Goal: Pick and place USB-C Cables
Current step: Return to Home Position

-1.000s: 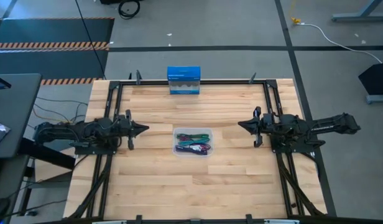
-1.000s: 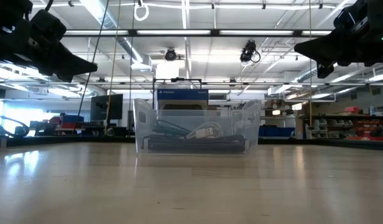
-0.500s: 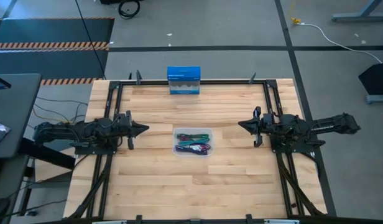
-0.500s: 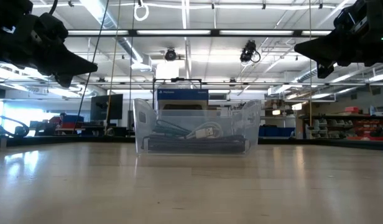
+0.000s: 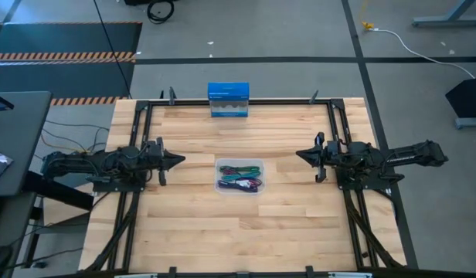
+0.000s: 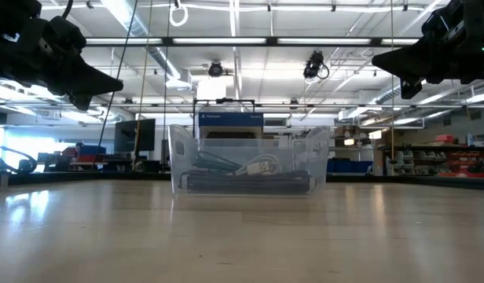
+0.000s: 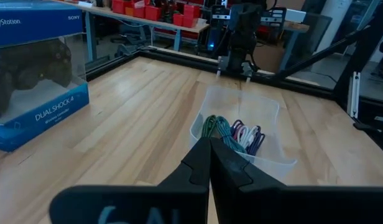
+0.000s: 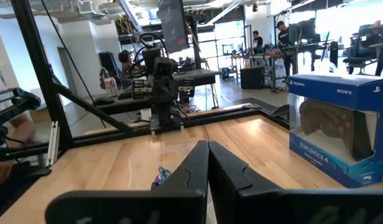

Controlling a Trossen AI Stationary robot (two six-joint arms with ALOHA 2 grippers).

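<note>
Nearest you, the counter [image 5: 192, 224] is pale butcher-block wood, laid in narrow planks with a smooth sheen. At its middle sits the clear plastic tray [image 5: 239, 161], a rectangle with rounded corners and thin, glossy walls. The USB-C cables [image 5: 239, 178] lie inside it. They are thin cords coiled into short bundles, and you can make out green, teal, white-grey, purple and maroon loops packed close together on the tray's floor.

On the left arm's side of the tray, the left gripper [image 5: 178, 161] hangs above the counter, well apart from the tray. Its two dark, tapered fingers are pressed together into a single point that faces the tray, and they hold nothing. On the tray's other side, the right gripper [image 5: 300, 154] mirrors it, fingers likewise closed tip to tip and empty.

Beyond the tray, at the counter's far edge, stands the blue rectangular box [image 5: 228, 99]. It is glossy cardboard, and its clear window shows a dark game controller [image 7: 31, 73].
</note>
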